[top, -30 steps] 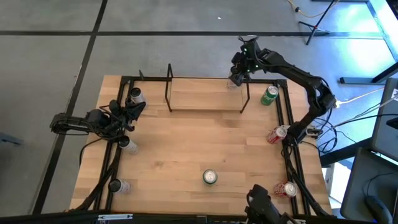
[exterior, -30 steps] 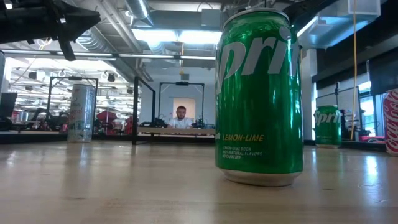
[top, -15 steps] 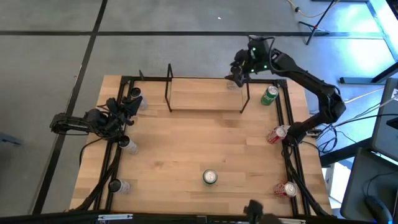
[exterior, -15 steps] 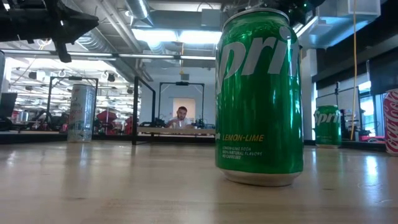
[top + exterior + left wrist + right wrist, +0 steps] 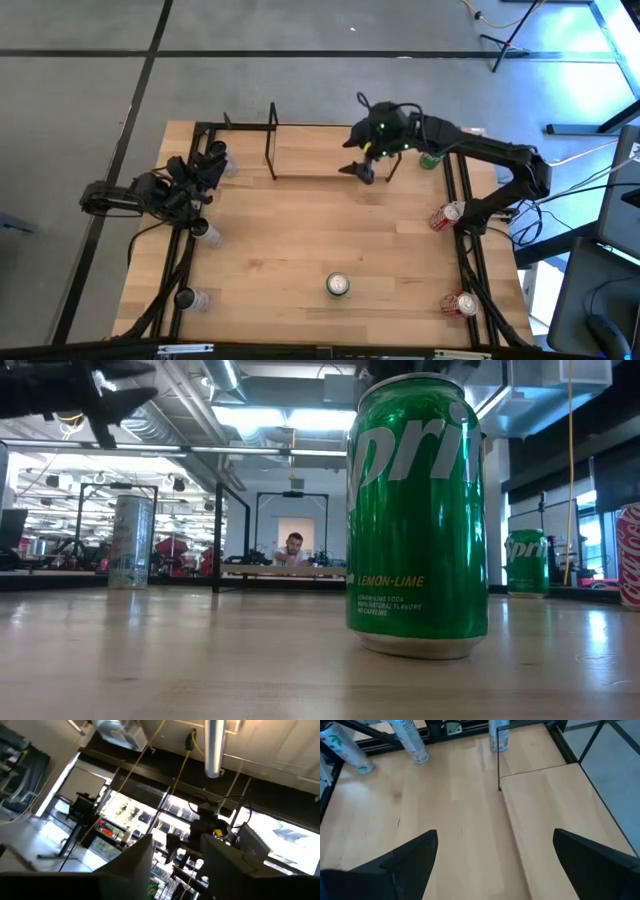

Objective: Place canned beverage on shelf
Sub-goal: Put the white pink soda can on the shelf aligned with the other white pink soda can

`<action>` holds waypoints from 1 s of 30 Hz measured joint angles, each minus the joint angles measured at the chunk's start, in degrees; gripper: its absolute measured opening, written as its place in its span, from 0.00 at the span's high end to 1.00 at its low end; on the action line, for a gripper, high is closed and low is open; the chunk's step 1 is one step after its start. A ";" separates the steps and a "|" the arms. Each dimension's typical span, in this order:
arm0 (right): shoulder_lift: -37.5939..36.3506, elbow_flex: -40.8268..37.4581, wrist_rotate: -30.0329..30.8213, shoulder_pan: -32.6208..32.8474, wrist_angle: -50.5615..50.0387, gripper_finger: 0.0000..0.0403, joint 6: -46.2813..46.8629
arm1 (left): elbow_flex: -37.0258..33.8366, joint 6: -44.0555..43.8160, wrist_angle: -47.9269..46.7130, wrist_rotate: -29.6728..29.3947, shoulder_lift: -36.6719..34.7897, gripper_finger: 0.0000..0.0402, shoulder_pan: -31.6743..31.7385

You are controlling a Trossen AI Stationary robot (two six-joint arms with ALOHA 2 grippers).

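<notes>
Worktop (image 5: 300,230): light wood planks, with black frame rails (image 5: 180,260) along its left and right edges. Grey floor (image 5: 80,90) past the far edge, crossed by a dark seam (image 5: 300,54). Loose cables (image 5: 580,160) off the right edge. Beyond the far edge, a seated person (image 5: 291,547) in the room; ceiling light strip (image 5: 270,418) overhead.

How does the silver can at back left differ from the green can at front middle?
The silver can is slim and pale; the green can is stouter with lemon-lime print. The silver can stands at the back left, just left of the shelf; the green can stands alone at the front middle. Both are upright on the table, and neither is on the shelf.
</notes>
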 joint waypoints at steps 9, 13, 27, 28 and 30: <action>0.00 0.00 2.74 5.61 -0.53 0.06 5.98 | 16.23 4.75 -13.44 5.34 11.34 0.39 0.01; 0.00 0.00 2.71 8.41 -0.76 0.06 7.61 | 24.07 7.44 -12.25 8.59 18.91 0.39 -0.02; -1.75 -0.04 3.24 22.34 -4.63 0.06 11.78 | 45.70 0.32 -30.59 13.45 38.98 0.41 -2.97; -2.37 -0.04 3.25 23.33 -4.72 0.06 12.23 | 47.46 -0.61 -34.04 13.41 40.60 0.41 -3.79; -3.03 -0.04 3.58 25.40 -5.53 0.06 13.67 | 51.03 -2.97 -40.32 13.38 43.78 0.41 -5.60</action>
